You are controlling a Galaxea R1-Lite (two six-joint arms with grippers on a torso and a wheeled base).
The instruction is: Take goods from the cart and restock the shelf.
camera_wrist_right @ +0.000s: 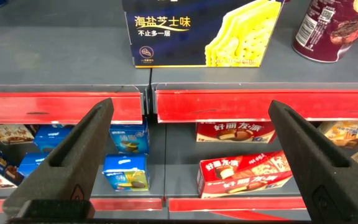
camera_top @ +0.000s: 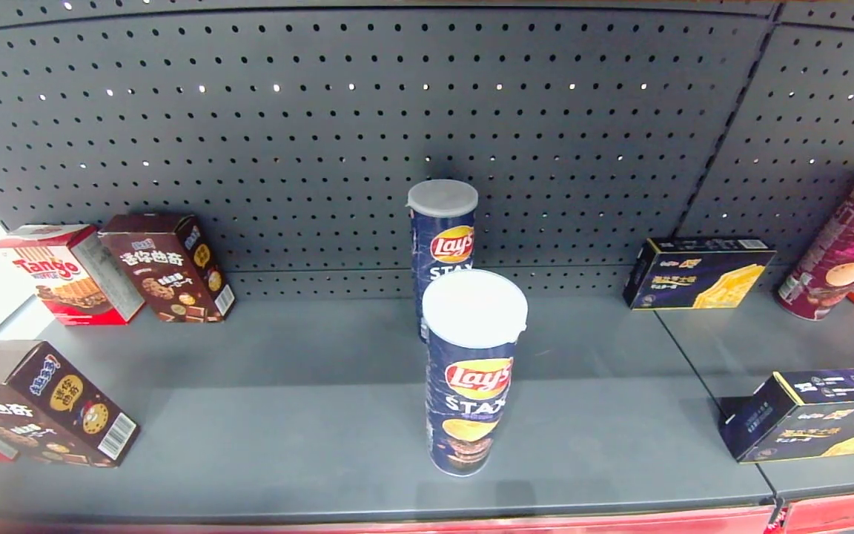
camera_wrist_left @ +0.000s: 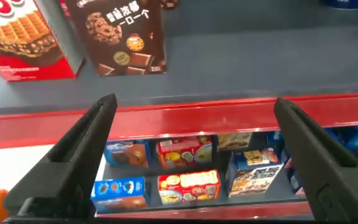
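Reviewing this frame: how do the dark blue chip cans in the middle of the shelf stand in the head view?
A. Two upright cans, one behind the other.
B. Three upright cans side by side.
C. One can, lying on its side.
A: the front can and the rear can both stand upright on the shelf, lids on top, the rear one closer to the pegboard wall.

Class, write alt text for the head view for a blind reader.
A dark blue crisp tube stands upright on a grey shelf, a second tube right behind it. Brown and red snack boxes sit at the left; dark blue cracker boxes and a purple tube at the right.
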